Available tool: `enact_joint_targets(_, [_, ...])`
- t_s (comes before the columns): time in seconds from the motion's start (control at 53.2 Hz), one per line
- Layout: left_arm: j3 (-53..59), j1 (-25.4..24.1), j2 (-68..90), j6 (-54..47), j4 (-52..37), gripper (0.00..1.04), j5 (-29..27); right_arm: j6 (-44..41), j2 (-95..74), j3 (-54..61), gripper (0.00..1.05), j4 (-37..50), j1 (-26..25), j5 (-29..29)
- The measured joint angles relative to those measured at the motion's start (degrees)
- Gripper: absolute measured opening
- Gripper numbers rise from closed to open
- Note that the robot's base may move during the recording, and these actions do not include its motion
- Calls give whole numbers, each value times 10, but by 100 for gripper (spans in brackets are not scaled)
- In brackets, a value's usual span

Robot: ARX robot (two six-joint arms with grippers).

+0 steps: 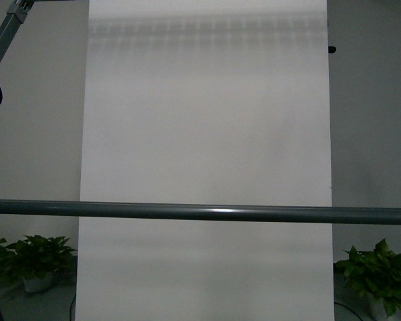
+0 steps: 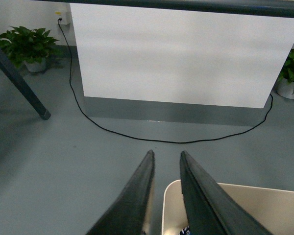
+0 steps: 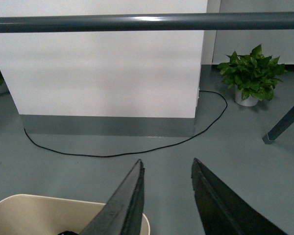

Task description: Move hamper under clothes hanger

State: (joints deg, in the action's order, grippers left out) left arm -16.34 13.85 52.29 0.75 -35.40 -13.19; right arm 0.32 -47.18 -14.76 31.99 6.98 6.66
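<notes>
The left hand (image 2: 165, 155) hangs above the grey floor (image 2: 78, 166) with its two dark fingers (image 2: 137, 196) a narrow gap apart; the corner rim of the hamper (image 2: 245, 205) passes between them, though whether they press on it cannot be told. The right hand (image 3: 167, 164) has its fingers spread wider, one finger (image 3: 125, 205) crossing the hamper's other corner, the second over bare floor; it holds nothing visible.

The hamper is a cream plastic tub with rounded corners and a rolled rim, sitting on the floor directly below both hands. Something dark lies inside it, too little showing to identify.

Ahead, the clothes hanger (image 1: 200, 212) shows as a long dark grey horizontal bar, with a slanted leg (image 2: 19, 83) meeting the floor on the left side. Beyond stands a white wall panel (image 1: 200, 134), a black cable (image 2: 137, 137) curving on the floor before it, and potted plants (image 1: 377, 274) at both sides.
</notes>
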Motion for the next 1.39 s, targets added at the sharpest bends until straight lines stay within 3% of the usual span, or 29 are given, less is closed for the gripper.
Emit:
enact_joint_targets(0.075, [26,-18,-26,0,0,3,16,-1,20,20,18,0,-8,-8])
enact_joint_targets(0.188, [50,-36,-55,0,2,4,33,-1,44,43,2,-2,-17,-16])
enact_joint_targets(0.263, [68,-49,-80,-1,9,4,47,-3,71,61,2,-9,-48,-59])
enact_joint_targets(0.338, [83,-61,-105,-2,18,4,58,-2,93,75,2,-17,-65,-63])
enact_joint_targets(0.564, [109,-83,-157,-2,45,4,82,-2,139,99,2,-41,-68,-66])
enact_joint_targets(0.639, [117,-118,-179,-4,59,4,125,-3,158,105,2,-53,-69,-66])
enact_joint_targets(0.733, [125,-136,-205,-4,76,4,128,-2,182,113,2,-68,-69,-66])
enact_joint_targets(1.109, [154,-137,-276,-4,108,4,131,-3,249,145,2,-99,-69,-67])
enact_joint_targets(1.391, [154,-137,-352,-4,180,4,132,-3,318,145,2,-164,-69,-67])
